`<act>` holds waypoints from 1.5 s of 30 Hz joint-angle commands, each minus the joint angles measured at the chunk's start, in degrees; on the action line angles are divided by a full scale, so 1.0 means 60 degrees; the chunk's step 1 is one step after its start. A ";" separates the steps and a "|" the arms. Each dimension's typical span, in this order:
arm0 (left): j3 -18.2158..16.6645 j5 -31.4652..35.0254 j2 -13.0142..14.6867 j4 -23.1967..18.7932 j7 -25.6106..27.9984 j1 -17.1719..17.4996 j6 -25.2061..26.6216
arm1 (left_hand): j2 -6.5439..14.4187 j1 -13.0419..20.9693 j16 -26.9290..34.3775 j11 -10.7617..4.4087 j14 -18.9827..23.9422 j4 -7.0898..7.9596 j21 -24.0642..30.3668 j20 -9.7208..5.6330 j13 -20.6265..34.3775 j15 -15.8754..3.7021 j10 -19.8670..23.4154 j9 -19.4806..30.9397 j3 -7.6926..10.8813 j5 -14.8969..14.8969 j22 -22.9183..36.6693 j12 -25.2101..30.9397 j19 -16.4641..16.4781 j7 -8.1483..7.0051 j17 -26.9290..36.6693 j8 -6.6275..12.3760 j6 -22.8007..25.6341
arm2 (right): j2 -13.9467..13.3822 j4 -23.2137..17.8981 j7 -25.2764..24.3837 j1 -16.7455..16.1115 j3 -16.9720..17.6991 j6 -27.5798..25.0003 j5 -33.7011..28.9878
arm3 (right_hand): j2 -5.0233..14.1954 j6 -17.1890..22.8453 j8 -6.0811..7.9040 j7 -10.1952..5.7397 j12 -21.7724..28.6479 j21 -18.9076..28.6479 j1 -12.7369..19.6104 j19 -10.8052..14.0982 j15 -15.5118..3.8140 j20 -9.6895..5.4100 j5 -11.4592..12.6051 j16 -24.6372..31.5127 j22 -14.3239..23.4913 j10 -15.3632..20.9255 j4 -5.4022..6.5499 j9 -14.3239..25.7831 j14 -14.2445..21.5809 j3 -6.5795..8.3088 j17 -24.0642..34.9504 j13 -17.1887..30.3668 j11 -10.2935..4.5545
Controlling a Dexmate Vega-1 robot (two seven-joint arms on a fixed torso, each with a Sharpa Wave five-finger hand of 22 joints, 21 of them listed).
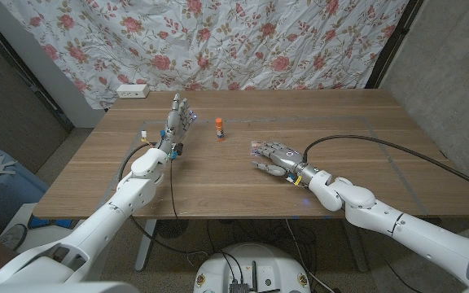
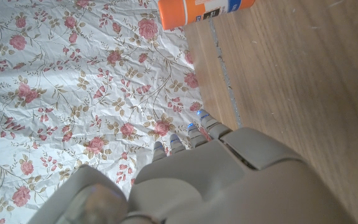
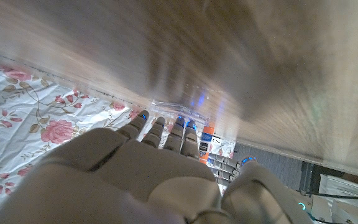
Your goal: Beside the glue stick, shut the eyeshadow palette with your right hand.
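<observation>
While the right hand (image 1: 277, 157) lay over the eyeshadow palette (image 1: 256, 148) near the middle of the wooden table (image 1: 381, 163), the closing step was judged to be under way rather than finished. Going from left to right in the head view, the left hand (image 1: 177, 118) was seen standing upright with its fingers spread and nothing held, well apart from the work; a small white object (image 1: 143, 132), too small to be named, lay near it on its outer side. The glue stick (image 1: 219, 127), orange-bodied, stood upright between the two hands, a little farther back on the table than the palette, and its orange end (image 2: 197, 11) was caught in the left wrist view. The palette, a thin clear case, was set just right of the glue stick, with the fingers of the right hand stretched out and reaching its near edge; in the right wrist view the fingertips (image 3: 166, 127) were shown against the clear plastic (image 3: 179, 111). Whether the lid was fully down could not be told, so a final press was judged possibly still owed. A white power strip (image 1: 132, 90) lay at the table's far edge before the floral cloth (image 1: 259, 41); nothing was seen blocking the hand.
</observation>
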 commanded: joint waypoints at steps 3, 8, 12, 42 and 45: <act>0.0000 0.0000 -0.0001 0.0003 0.0000 0.0001 0.0004 | -0.0045 0.0079 0.0076 -0.0091 -0.0079 0.0027 0.0065 -0.0082 0.0033 -0.0688 -0.0003 0.0033 0.0060 0.0026 0.0041 0.0047 0.0081 -0.0052 0.0033 0.0056 -0.0006 | 0.0043 0.0335 -0.0474 0.0038 -0.0106 0.0176 -0.0084 | 0.0334 0.0051 0.0036 -0.0023 0.0034 -0.0005 0.0051 -0.0006 -0.0106 -0.0122 -0.0035 0.0079 0.0007 0.0089 -0.0013 0.0040 0.0073 0.0119 0.0039 0.0028 -0.0046; 0.0001 0.0001 -0.0001 0.0004 0.0000 0.0001 0.0004 | -0.0045 0.0078 0.0073 -0.0096 -0.0087 0.0027 0.0062 -0.0076 0.0033 -0.0676 -0.0008 0.0033 0.0060 0.0026 0.0041 0.0046 0.0072 -0.0052 0.0033 0.0056 -0.0006 | 0.0113 0.0414 -0.0700 0.0034 -0.0079 0.0293 0.0049 | 0.0342 -0.0105 -0.0027 -0.0061 -0.0011 0.0018 0.0082 0.0065 -0.0092 -0.0108 -0.0042 0.0053 0.0004 -0.0030 -0.0037 0.0040 0.0006 0.0159 0.0028 0.0027 -0.0066; 0.0000 0.0000 0.0000 0.0003 0.0000 0.0002 0.0004 | -0.0045 0.0078 0.0072 -0.0092 -0.0088 0.0027 0.0064 -0.0069 0.0033 -0.0678 -0.0009 0.0033 0.0061 0.0026 0.0041 0.0045 0.0077 -0.0052 0.0033 0.0055 -0.0007 | 0.0162 0.0434 -0.0940 0.0023 -0.0054 0.0459 0.0160 | 0.0340 -0.0227 -0.0067 -0.0069 -0.0043 0.0030 0.0100 0.0109 -0.0069 -0.0101 -0.0051 0.0045 0.0004 -0.0134 -0.0054 0.0041 -0.0024 0.0186 0.0024 0.0027 -0.0074; 0.0002 -0.0005 0.0003 0.0007 -0.0018 -0.0001 0.0004 | -0.0046 0.0079 0.0074 -0.0095 -0.0085 0.0028 0.0063 -0.0081 0.0034 -0.0684 0.0002 0.0033 0.0066 0.0025 0.0041 0.0050 0.0074 -0.0052 0.0033 0.0054 -0.0008 | 0.0187 -0.0583 -0.1082 -0.0368 0.0814 0.1208 0.1678 | 0.0319 -0.0076 0.0018 -0.0108 0.0020 0.0154 0.0225 0.0596 -0.0157 -0.0060 -0.0109 0.0159 0.0008 -0.0077 -0.0178 0.0044 0.0266 0.0328 0.0000 0.0025 -0.0048; 0.0002 -0.0004 0.0004 0.0007 -0.0018 -0.0001 0.0005 | -0.0046 0.0078 0.0073 -0.0090 -0.0087 0.0028 0.0064 -0.0077 0.0033 -0.0677 -0.0008 0.0033 0.0066 0.0025 0.0041 0.0046 0.0077 -0.0052 0.0033 0.0054 -0.0008 | 0.0268 -0.0523 -0.1172 -0.0426 0.0992 0.1428 0.2068 | 0.0322 -0.0002 0.0041 -0.0091 0.0039 0.0176 0.0248 0.0735 -0.0216 -0.0288 -0.0124 0.0173 0.0006 -0.0029 -0.0201 0.0044 0.0321 0.0367 -0.0005 0.0024 -0.0018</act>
